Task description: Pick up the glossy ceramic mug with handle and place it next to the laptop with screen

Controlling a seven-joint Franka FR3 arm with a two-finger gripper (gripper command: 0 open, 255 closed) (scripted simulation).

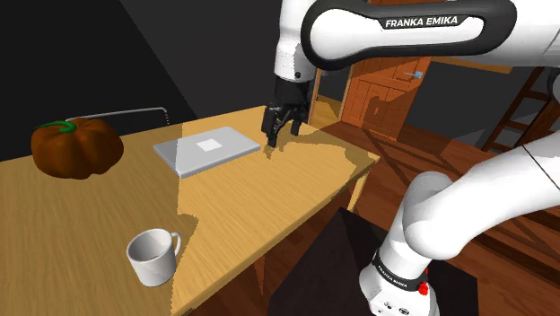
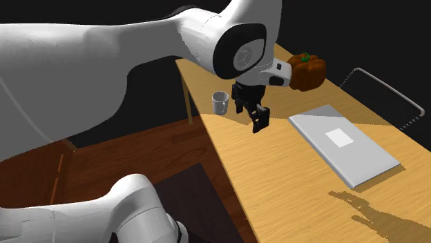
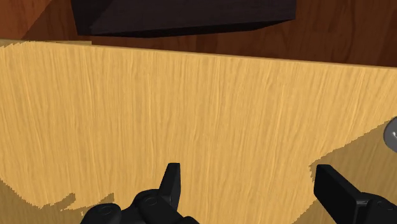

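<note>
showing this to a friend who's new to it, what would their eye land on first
The big white arm dominates, sweeping in over the wooden table with its open black gripper hanging just beside the flat grey laptop. Next comes the dark orange pumpkin at the shoulder view's left end of the table, then the white mug standing alone near the table's nearer edge.

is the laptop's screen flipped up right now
No, the laptop lies shut and flat on the table, its grey lid facing up.
</note>
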